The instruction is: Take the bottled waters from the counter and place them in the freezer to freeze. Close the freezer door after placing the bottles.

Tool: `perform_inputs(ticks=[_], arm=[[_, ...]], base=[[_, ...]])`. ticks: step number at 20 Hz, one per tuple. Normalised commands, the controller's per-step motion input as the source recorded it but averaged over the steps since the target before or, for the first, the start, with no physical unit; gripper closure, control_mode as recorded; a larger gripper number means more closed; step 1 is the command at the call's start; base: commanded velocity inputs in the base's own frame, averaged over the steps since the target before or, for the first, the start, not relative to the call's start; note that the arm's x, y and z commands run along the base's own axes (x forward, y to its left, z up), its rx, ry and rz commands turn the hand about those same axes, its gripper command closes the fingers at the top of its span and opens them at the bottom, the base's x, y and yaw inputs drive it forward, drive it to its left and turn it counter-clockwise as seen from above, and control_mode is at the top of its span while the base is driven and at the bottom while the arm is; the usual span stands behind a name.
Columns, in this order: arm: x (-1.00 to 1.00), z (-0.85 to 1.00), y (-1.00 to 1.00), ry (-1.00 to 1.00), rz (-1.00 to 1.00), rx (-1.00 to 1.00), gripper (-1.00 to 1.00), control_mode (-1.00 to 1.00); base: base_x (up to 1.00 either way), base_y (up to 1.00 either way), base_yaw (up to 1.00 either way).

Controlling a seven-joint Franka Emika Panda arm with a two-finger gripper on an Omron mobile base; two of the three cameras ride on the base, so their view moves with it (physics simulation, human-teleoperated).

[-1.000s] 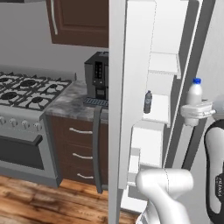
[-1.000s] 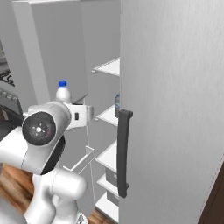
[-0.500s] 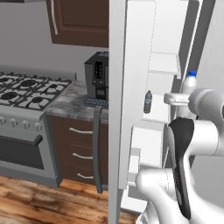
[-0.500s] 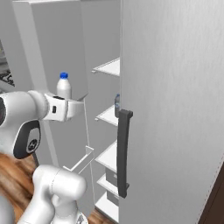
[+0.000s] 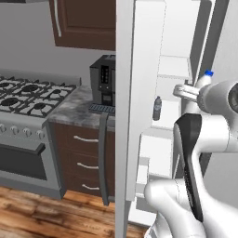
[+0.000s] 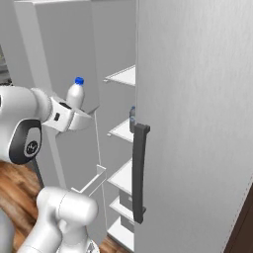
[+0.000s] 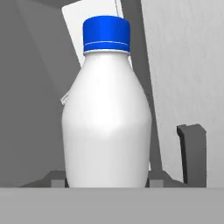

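Note:
A milky white bottled water [image 7: 107, 118] with a blue cap is tilted in my gripper [image 7: 107, 181], which is shut on its base. It shows in the left base view as the white bottle [image 5: 203, 81] held by the gripper [image 5: 188, 93], and in the right base view as the bottle [image 6: 75, 94] in the gripper [image 6: 74, 117]. It hangs just in front of the open freezer [image 6: 123, 76]. A clear greyish bottle [image 5: 157, 108] stands on a freezer shelf, and part of that bottle [image 6: 132, 116] shows beside the fridge door. The freezer door [image 5: 126, 116] stands wide open.
The closed fridge door [image 6: 197, 123] with its dark handle [image 6: 139, 173] is right of the opening. A black coffee machine [image 5: 103, 83] stands on the speckled counter [image 5: 74, 111], left of the freezer door. A gas stove [image 5: 28, 93] lies further left. Wooden floor below.
The arm's elbow and wrist have swung round. The held white bottle has tipped to a slant and has edged slightly up and toward the freezer opening.

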Motion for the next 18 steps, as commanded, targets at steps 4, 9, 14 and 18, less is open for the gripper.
perform_inputs(ticks=[4,9,14,18], arm=[[0.07,0.08,0.0,0.0,0.0,0.3,1.0,-1.0],[0.08,0.12,0.03,-0.08,-0.01,0.16,1.0,-1.0],[0.14,0.0,0.02,-0.12,-0.09,0.26,1.0,-1.0],[0.29,0.02,0.01,-0.08,-0.09,0.31,1.0,-1.0]], base=[[0.0,0.0,0.0],[0.0,0.0,0.0],[0.0,0.0,0.0],[0.0,0.0,0.0]])
